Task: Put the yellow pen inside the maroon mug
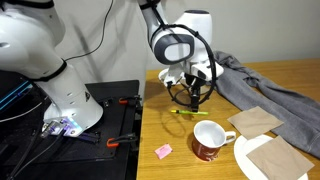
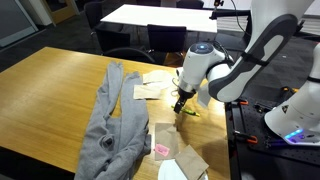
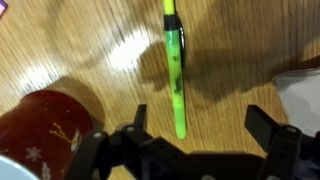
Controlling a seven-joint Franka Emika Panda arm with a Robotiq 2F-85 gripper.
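Tool [image 3: 197, 125] spread over yellow pen [image 3: 177, 80], pen flat on table [image 3: 80, 40] (near maroon mug [image 3: 45, 130], not inside)

The yellow pen [image 3: 178, 80] runs off the wrist view's top edge; the maroon mug [image 3: 42, 128] is cropped bottom left. Its handle is out of frame.

Bare table [image 3: 90, 40] flanking pen [image 3: 176, 70]; mug [image 3: 40, 130] nearby

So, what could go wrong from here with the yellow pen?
The yellow pen lies nearer one of the open fingers, so closing may roll it away. It is thin and flat on the table, so the grip may slip. The maroon mug stands close and could be knocked.
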